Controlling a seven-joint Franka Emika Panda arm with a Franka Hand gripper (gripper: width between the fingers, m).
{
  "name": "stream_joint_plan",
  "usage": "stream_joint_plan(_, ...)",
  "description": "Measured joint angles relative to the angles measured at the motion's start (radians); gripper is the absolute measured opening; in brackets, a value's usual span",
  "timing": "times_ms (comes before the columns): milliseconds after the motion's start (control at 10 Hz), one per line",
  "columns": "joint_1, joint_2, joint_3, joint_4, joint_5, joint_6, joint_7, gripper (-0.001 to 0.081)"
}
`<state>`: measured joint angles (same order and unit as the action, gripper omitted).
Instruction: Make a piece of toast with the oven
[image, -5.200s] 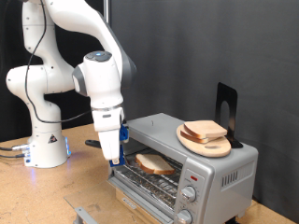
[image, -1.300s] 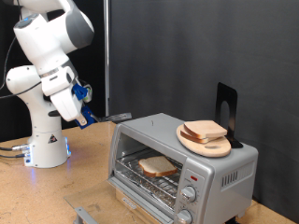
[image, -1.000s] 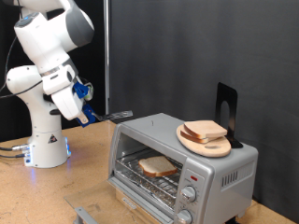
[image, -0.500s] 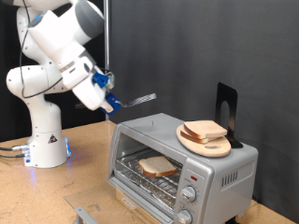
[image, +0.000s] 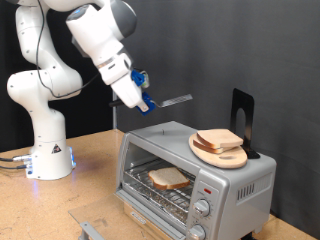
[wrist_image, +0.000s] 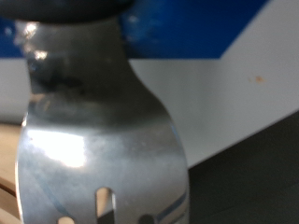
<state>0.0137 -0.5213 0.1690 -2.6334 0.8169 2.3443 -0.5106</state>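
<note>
The gripper (image: 143, 101), jaws clamped on a metal spatula (image: 172, 99), hangs above the oven (image: 195, 170); toast (image: 167, 177) lies flat inside.

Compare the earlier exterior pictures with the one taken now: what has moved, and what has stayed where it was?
The gripper, holding a metal spatula, rose from the open oven, swung towards the exterior view's left, then came back high above the oven. The piece of toast on the rack shifted slightly. Unchanged: two slices on the wooden plate.
</note>
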Motion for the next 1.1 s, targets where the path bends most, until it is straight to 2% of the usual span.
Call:
stream_joint_plan(200,0.014,0.024,0.065,0.010,0.001,0.047,0.041,0.0384)
stream_joint_plan(500,0.015,0.082,0.134,0.010,-0.002,0.119,0.053,0.0384)
stream_joint_plan(800,0.015,0.146,0.176,0.006,-0.002,0.189,0.057,0.0384)
stream_joint_plan(1100,0.015,0.188,0.196,0.006,0.000,0.222,0.057,0.0385)
